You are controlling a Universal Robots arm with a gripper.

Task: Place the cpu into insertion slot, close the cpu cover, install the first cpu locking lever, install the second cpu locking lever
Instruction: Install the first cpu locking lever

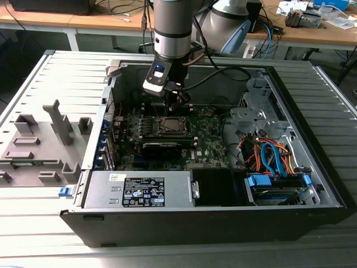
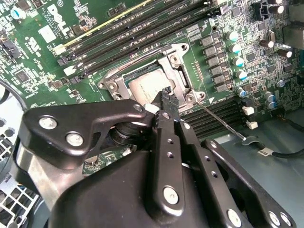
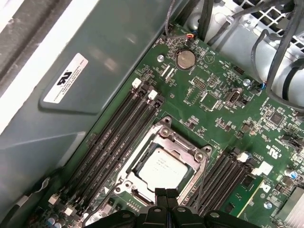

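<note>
Sitting in the insertion slot [image 3: 146, 153], the cpu [image 3: 161, 168] shows a pale, silvery square face, with the grey cpu cover [image 3: 190, 147] lying flat around its edges. The tool [image 3: 166, 195] hangs just over the socket's rim, fingers pressed together. The second wrist view adds a thin locking lever [image 2: 223, 122] slanting beside the socket. The exterior view shows the open computer case [image 1: 223, 215] on the bench [image 1: 33, 223].

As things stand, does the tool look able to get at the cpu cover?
Probably yes: the tool hangs close over one edge of the cover, and nothing stands between them; the parts beside the socket lie low.
</note>
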